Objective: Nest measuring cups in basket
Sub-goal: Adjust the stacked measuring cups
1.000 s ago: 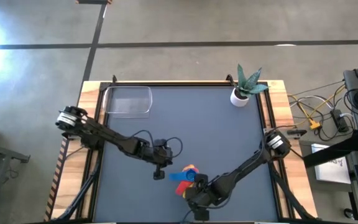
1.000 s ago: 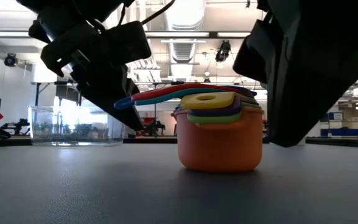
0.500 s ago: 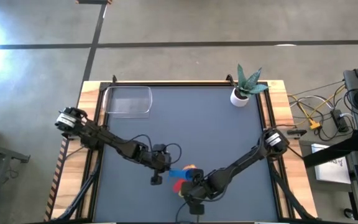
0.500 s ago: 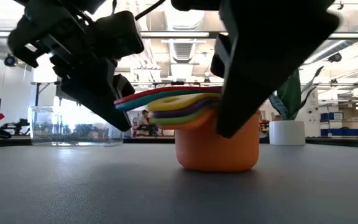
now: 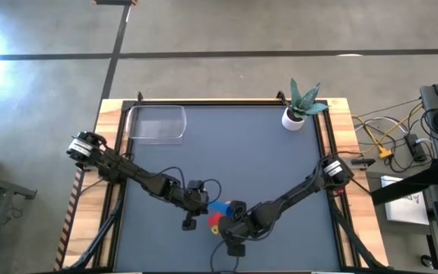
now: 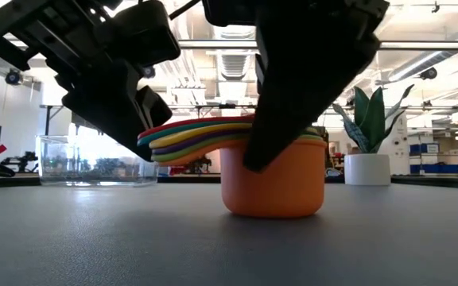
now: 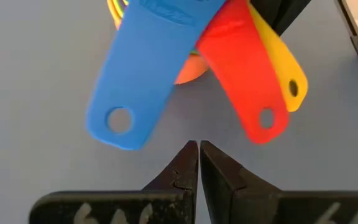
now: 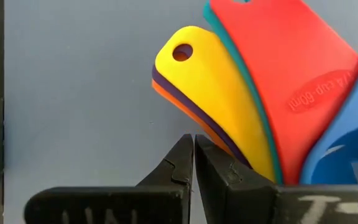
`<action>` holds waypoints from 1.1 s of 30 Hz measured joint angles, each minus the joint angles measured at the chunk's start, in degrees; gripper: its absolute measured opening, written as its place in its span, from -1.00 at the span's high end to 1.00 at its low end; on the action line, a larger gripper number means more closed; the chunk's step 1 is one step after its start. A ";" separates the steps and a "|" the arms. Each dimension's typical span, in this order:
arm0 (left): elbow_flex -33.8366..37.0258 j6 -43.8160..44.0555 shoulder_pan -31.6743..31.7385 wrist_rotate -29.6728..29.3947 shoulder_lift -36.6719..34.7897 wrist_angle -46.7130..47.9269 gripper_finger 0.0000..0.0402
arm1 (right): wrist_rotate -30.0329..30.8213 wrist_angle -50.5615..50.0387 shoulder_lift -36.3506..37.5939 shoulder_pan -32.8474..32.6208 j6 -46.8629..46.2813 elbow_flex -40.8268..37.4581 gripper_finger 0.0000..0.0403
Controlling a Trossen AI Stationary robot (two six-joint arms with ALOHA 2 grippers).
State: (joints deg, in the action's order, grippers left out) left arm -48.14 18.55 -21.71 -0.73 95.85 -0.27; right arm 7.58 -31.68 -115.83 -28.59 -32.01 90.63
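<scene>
The measuring cups stand nested in one stack on the table near its front middle, the orange cup outermost. Their handles fan out toward the table's left. In the high view the blue and red handles and a bit of the yellow one show. My left gripper is shut, its tips just off the free ends of the blue handle and the red handle. My right gripper is shut, low beside the stack, next to the yellow handle. The clear basket stands at the far left and shows no cup in it. My left gripper's shut tips stand by the handles' free ends; whether they touch, I cannot tell. My right gripper lies with the outer side of one shut finger against the edges of the orange, purple and yellow handles, close to the cups. It slants down on the stack's near side. The stack stands upright on the table.
A white pot with a plant stands at the far right corner. The basket also shows at the left of the low view. Raised rails run along the table's sides.
My right gripper has gone toward the table's left edge, coming in front of the stack in the low view. My left gripper has gone a little toward the near edge. The handles have swung about toward the table's left, and the stack has slid slightly left.
</scene>
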 joint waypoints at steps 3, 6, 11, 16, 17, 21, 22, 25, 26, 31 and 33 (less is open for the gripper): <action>0.00 0.00 -0.02 0.21 -0.01 -0.16 1.00 | 0.10 0.99 0.00 0.17 0.36 -0.02 0.96; 0.00 0.00 -0.11 0.25 -0.01 -0.16 1.00 | 0.11 1.01 0.01 0.38 0.59 -0.02 0.96; 0.00 0.00 -0.26 0.26 -0.01 -0.18 1.00 | 0.08 0.99 0.02 0.52 1.18 -0.02 0.96; 0.00 -0.27 -0.26 0.42 -0.04 -0.17 1.00 | 0.07 0.92 0.02 0.52 1.21 -0.02 0.96; 0.00 -0.51 -0.26 0.76 -0.04 -0.18 1.00 | 0.07 0.92 0.02 0.52 1.21 -0.02 0.96; 0.02 -1.00 -0.26 1.79 -0.04 -0.46 1.00 | 0.06 0.92 0.02 0.52 1.60 -0.02 0.96; 0.02 -1.01 -0.26 1.79 -0.08 -0.54 1.00 | 0.06 0.92 0.02 0.52 1.60 -0.02 0.96; 0.02 -1.03 -0.26 1.84 -0.31 -0.62 1.00 | 0.06 0.94 0.02 0.52 1.60 -0.02 0.96; 0.02 -1.03 -0.26 1.84 -0.35 -0.65 1.00 | 0.06 0.94 0.04 0.52 1.60 -0.02 0.96; 0.05 -1.05 -0.26 1.87 -1.05 -0.64 1.00 | 0.27 1.03 0.04 0.52 1.62 -0.02 0.96; 0.07 -1.07 -0.26 2.15 -1.43 -0.66 1.00 | 0.38 1.04 0.04 0.52 1.61 -0.02 0.96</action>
State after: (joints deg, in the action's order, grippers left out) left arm -48.07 17.47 -21.98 1.42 94.42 -0.93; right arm 7.96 -30.64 -115.79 -28.08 -30.41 90.61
